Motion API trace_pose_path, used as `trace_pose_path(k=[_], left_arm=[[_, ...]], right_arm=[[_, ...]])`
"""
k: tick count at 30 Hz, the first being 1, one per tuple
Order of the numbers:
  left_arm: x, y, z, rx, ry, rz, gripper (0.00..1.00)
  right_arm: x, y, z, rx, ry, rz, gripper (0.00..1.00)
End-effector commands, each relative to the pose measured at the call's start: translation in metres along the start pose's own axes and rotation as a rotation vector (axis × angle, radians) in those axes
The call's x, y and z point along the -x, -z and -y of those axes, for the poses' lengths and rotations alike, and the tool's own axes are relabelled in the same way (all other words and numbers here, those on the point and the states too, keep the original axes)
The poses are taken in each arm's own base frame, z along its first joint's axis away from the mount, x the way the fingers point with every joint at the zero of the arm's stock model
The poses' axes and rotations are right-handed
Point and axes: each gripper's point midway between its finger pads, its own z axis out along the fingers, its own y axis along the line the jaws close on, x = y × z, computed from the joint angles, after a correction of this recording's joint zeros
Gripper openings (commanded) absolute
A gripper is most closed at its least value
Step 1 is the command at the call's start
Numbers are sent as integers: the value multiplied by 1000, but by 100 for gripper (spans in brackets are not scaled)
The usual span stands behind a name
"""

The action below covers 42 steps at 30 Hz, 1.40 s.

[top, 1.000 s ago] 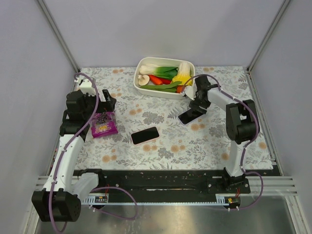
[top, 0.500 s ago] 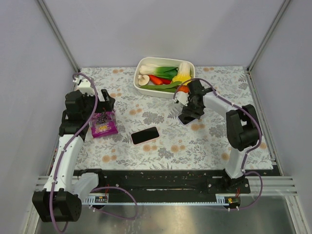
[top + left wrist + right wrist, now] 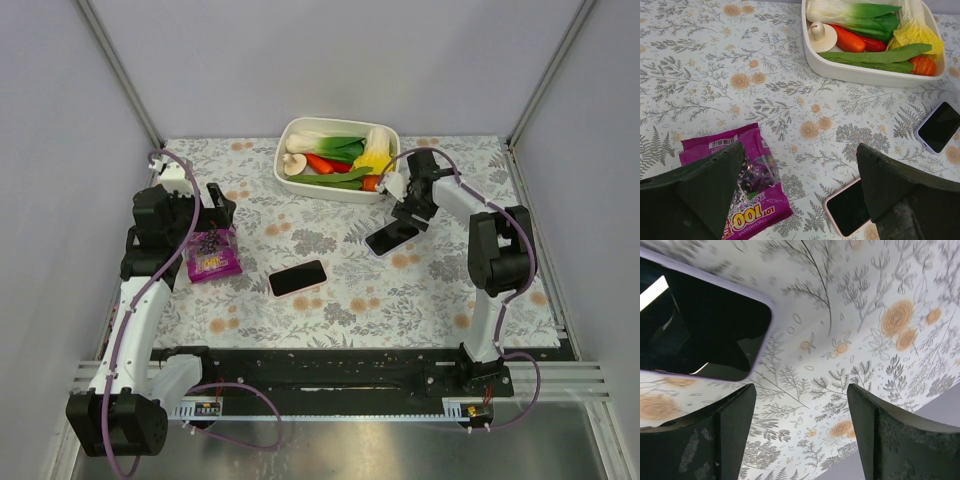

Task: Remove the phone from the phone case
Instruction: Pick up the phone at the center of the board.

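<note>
The right fingers point(image 3: 732, 435) stand well apart with nothing between them. In the wrist view only the flowered cloth of the bench point(image 3: 440, 290) shows in the gap. The phone in the lavender case point(image 3: 695, 325) lies just past the left fingertip, screen up, outside the gap. From above, these fingers point(image 3: 410, 210) hang by the far end of that phone point(image 3: 392, 238). I cannot tell whether they touch it. The phone sits inside its case and lies slantwise on the bench, right of the middle and toward the far edge. It is near the right end of the white dish point(image 3: 330, 194) of vegetables.

The left fingers point(image 3: 705, 195) are spread as wide as they go and hold nothing. They hover over a purple snack bag point(image 3: 765, 200), which lies flat near the left edge of the bench point(image 3: 211, 256).

A second phone in a pink case point(image 3: 297, 277) lies screen up near the middle of the bench, well apart from both arms. The left wrist view shows it point(image 3: 850, 207) between the two fingers, lower down on the cloth. The dish point(image 3: 865, 75) stands against the far edge, holding greens, a carrot, a red pepper and a mushroom.
</note>
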Motion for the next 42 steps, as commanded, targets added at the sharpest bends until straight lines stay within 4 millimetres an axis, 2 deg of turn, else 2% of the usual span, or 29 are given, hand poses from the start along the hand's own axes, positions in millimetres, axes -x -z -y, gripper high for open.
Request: trace_pose_path(k=[1,5,13,19,27,32,42], left_arm=[[22,2,5,-23,-25,72,99],[23,1,4,-19,-23,70,99],[20,-1,2,-14,-22,67,99],[20,-2,-1,-7,-19,66,99],[21,-2,-1,-6,-18,70,99],[22,0,-3,0,-19,73,99],[22,1,-4,5,-20,77,99]], right_arm=[[-9,-8,25,-53,15,-36,82],[-15,-20,24,-54,31,-64,82],[-13,-33,22,-58,67,-44,81],[-4,-29,15,-32,82,16,80],[4,-32,-10,11,131,30,79],[19,-22,-20,11,161,74,79],[46,-15,-57,48,253,99,79]])
